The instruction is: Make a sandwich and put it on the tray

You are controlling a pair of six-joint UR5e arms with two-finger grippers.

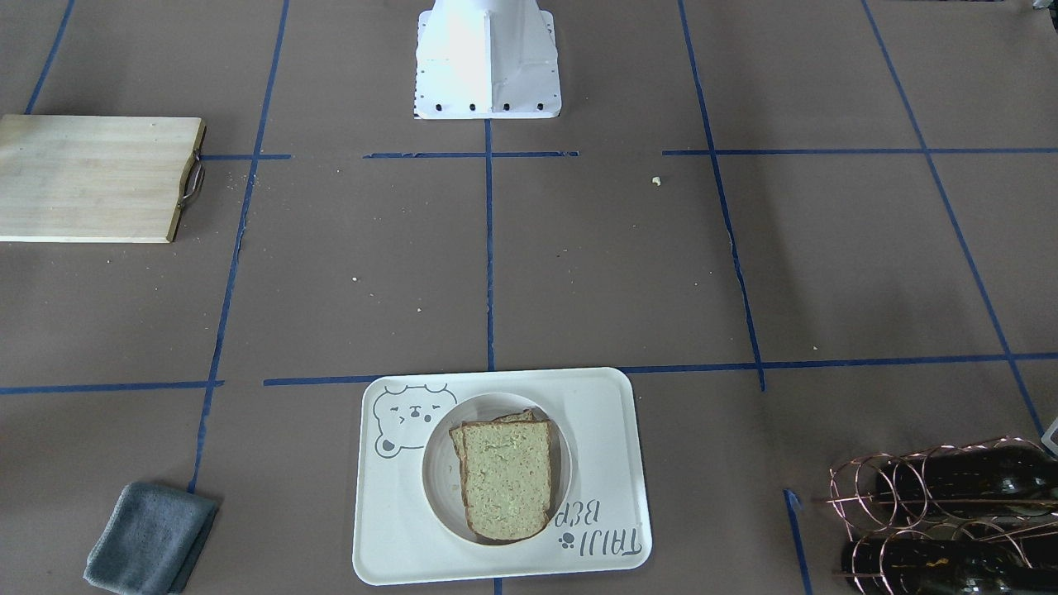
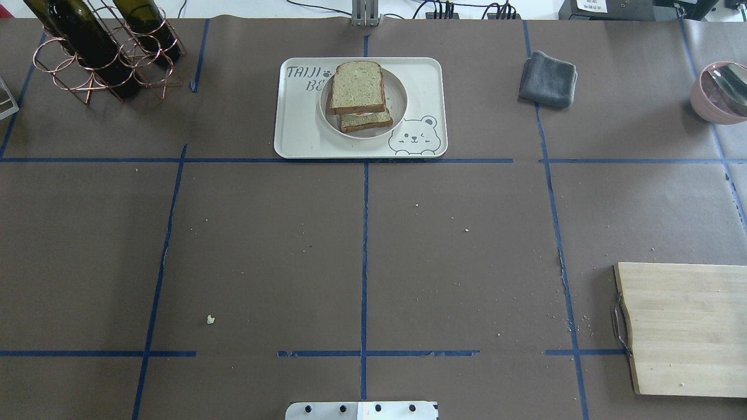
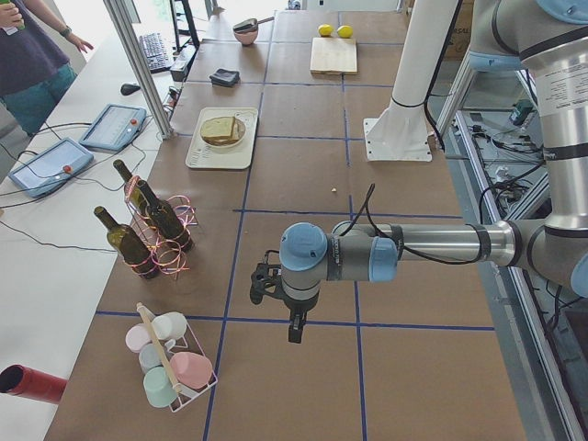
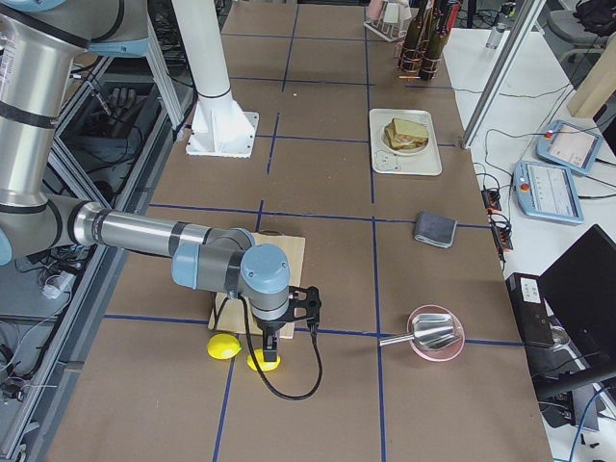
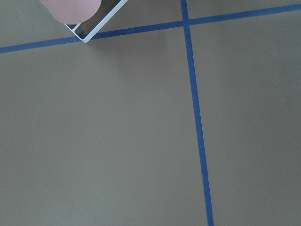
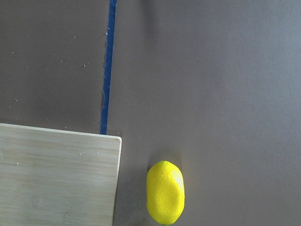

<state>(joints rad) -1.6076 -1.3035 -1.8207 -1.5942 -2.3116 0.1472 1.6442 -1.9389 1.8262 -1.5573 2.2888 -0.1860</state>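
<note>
Overhead exterior — tray (image 2: 303, 134) on brown table (image 2: 262, 245), blue tape grid (image 2: 364, 262)

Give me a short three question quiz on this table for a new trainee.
1. True or false: the sandwich sits on a round plate inside the tray.
2. The folded cloth is: A grey, B red, C yellow.
3. Fill in: in the right wrist view, the yellow fruit beside the cutting board is a ____.
Key: 1 true; 2 A; 3 lemon.
</note>
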